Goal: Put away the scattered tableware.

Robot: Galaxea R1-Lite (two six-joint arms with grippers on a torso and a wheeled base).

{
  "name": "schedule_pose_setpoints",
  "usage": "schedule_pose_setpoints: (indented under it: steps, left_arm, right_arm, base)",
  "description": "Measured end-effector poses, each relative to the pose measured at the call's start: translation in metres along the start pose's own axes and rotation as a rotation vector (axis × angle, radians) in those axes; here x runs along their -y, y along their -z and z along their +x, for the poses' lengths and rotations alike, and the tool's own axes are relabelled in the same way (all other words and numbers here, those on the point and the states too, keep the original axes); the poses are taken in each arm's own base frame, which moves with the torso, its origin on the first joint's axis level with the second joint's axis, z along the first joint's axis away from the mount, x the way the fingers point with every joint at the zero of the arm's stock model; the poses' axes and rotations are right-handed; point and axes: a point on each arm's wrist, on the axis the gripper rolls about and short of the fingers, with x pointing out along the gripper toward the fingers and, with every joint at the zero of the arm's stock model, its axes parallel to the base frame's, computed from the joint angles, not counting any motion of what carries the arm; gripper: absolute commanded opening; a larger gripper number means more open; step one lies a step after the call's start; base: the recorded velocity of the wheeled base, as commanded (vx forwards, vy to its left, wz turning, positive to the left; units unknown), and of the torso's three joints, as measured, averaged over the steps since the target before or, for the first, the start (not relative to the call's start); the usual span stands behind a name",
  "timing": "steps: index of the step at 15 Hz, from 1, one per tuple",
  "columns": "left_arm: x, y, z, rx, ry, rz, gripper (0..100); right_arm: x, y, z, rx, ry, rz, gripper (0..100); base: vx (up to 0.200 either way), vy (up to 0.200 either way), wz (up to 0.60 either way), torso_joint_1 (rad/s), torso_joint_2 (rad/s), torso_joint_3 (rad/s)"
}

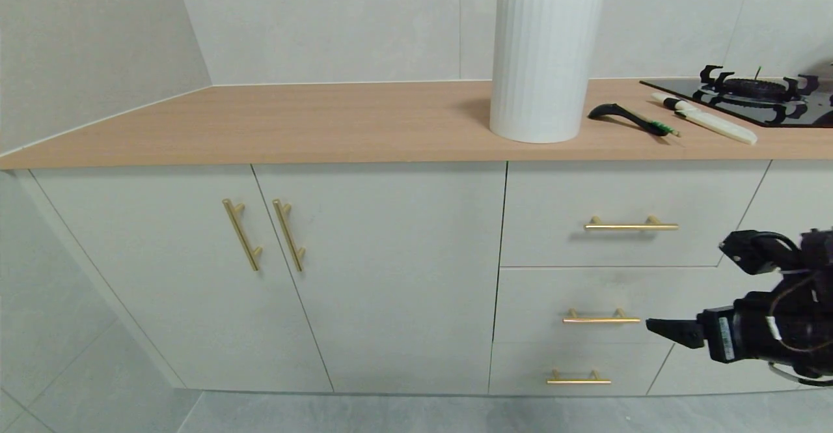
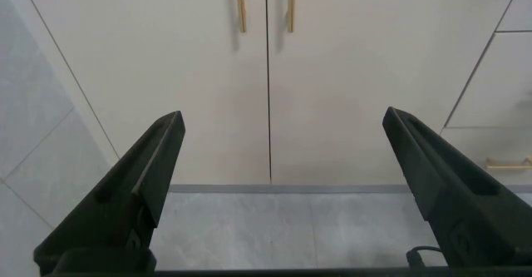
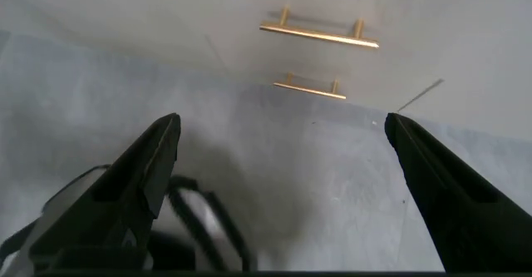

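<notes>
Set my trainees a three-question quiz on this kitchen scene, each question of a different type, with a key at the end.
1. True or false: the white ribbed container stands on the floor.
2. What lies between the black utensil and the stove? A. the white knife B. a plate C. a cup
3. Fill in: the left gripper and the right gripper both have their fingers ___.
Key: 1. False; it stands on the countertop. 2. A. 3. open.
</notes>
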Motion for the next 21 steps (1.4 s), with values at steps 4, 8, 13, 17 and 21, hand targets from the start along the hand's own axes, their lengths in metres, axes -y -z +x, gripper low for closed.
schedule_pose_setpoints:
  steps: [4,8,13,17,21]
  left_arm:
    - [0.000,0.000,0.000,0.000,0.000,0.000,100]
    - [0.000,0.000,0.000,0.000,0.000,0.000,100]
    - [0.000,0.000,0.000,0.000,0.000,0.000,100]
    - [0.000,0.000,0.000,0.000,0.000,0.000,100]
    - [0.000,0.000,0.000,0.000,0.000,0.000,100]
  right_arm:
    - [0.011,0.008,0.074,-0.065,0.022,0.010,100]
    - [0.021,0.024,0.132,0.016,0.110,0.008,100]
    - [0.029,0.048,0.177,0.092,0.217,0.037,100]
    - [0.036,0.052,0.202,0.100,0.257,0.081,100]
    - [0.044,0.055,0.216,0.098,0.291,0.097,100]
  base:
    - [0.000,0.000,0.00,0.000,0.00,0.000]
    - [0.000,0.000,0.00,0.000,0.00,0.000]
    - [0.000,0.000,0.00,0.000,0.00,0.000]
    - [0.000,0.000,0.00,0.000,0.00,0.000]
    - [0.000,0.000,0.00,0.000,0.00,0.000]
